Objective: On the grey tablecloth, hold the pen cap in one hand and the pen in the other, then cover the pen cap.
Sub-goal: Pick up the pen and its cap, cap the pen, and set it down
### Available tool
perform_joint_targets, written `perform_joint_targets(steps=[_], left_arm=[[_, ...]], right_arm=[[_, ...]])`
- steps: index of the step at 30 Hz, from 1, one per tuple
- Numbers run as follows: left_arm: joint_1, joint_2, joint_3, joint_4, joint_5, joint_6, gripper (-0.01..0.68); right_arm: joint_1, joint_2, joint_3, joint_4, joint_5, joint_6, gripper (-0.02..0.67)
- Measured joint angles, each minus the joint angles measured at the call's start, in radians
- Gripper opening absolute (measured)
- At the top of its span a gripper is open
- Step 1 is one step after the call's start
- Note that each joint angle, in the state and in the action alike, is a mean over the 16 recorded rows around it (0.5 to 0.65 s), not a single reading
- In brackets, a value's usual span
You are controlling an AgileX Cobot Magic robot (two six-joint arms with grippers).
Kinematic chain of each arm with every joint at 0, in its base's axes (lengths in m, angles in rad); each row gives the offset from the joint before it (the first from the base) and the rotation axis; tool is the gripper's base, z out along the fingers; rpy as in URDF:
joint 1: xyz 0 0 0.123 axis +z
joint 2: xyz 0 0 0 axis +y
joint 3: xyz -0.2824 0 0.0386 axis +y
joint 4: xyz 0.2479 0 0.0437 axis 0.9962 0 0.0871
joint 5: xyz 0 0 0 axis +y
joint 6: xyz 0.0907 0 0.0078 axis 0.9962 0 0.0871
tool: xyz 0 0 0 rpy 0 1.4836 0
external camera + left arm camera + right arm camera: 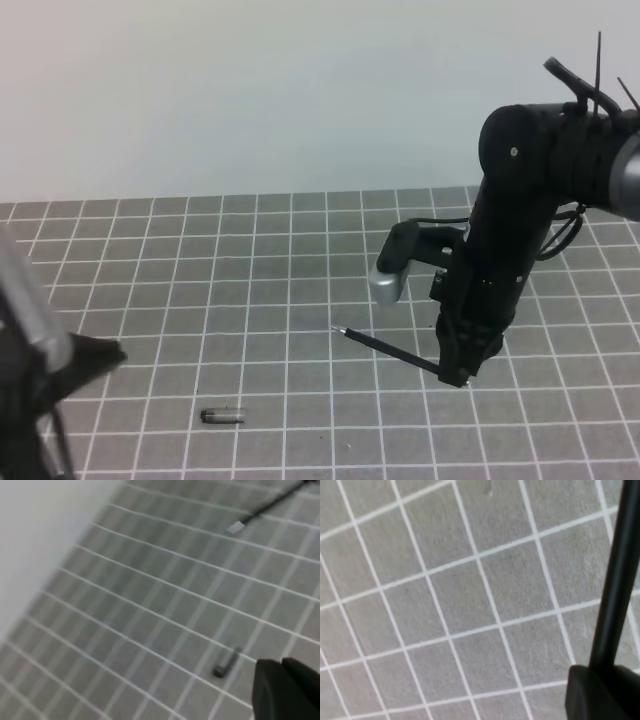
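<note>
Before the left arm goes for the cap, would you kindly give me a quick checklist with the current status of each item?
1. Pen gripped by right hand: ok, clamped at its rear end.
2. Pen tip off the grey tablecloth: cannot tell.
3. Pen cap reachable, lying apart from everything: ok.
4. Left hand holding the cap: not ok, it is shut and empty.
5. Left hand opened for the grasp: not ok.

One pen and one pen cap are counted. One grey tablecloth is seen. Two robot arms are counted, each with one end effector: right, left.
</note>
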State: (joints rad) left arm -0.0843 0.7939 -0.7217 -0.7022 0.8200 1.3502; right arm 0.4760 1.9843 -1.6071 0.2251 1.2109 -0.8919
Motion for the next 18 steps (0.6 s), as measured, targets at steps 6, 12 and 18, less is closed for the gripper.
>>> perform_joint_targets(steps=[6,12,18], left_arm=[[-0.043,0.208,-0.049,0.055,0.046,0.073,0.004],[-0.130,0.383,-0.086,0.190,0.039,0.098,0.075],[-0.220,0.521,-0.106,0.345,-0.010,0.059,0.251]], right_arm=[[0.000,0.000,0.000,0.038,0.006,0.044,0.017],[0.000,0.000,0.000,0.039,0.000,0.073,0.009],[0.000,0.000,0.000,0.039,0.000,0.079,0.005]])
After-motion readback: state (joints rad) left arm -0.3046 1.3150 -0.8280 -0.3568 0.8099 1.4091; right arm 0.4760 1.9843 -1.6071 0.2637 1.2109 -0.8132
